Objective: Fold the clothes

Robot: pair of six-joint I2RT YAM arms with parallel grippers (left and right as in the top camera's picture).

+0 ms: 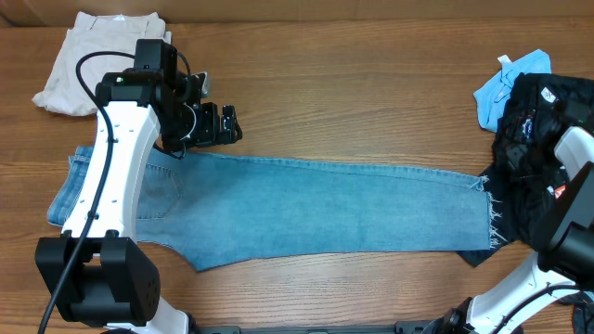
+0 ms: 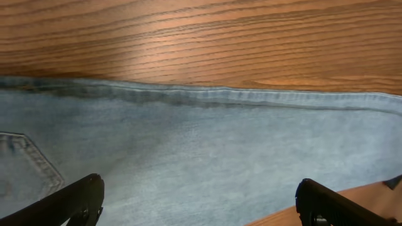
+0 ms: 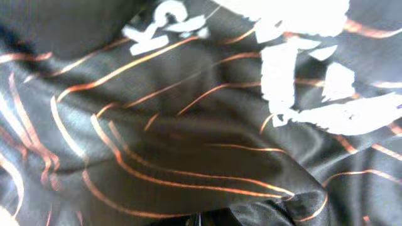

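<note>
The left gripper (image 1: 218, 125) hangs with its jaws spread wide and nothing between them, just over the far edge of the jeans (image 1: 316, 204) close to their waist end. In the wrist view the far seam runs straight across ahead of the fingers (image 2: 75, 201), with a stitched back pocket (image 2: 28, 163) at the left. The jeans lie flat with their long axis left to right: waist under the left arm (image 1: 116, 176), frayed hems (image 1: 487, 209) at the right, beside the black garments (image 1: 538, 130). The left arm is plainly the nearer to the waist; the right arm (image 1: 575, 186) sits over the black pile, its gripper closed, and its camera shows only dark printed cloth, so whether it pinches any I cannot tell. The wooden table (image 1: 371, 74) is bare far of the jeans. Cream trousers (image 1: 93, 60) lie far left, a blue cloth (image 1: 510, 83) far right.
</note>
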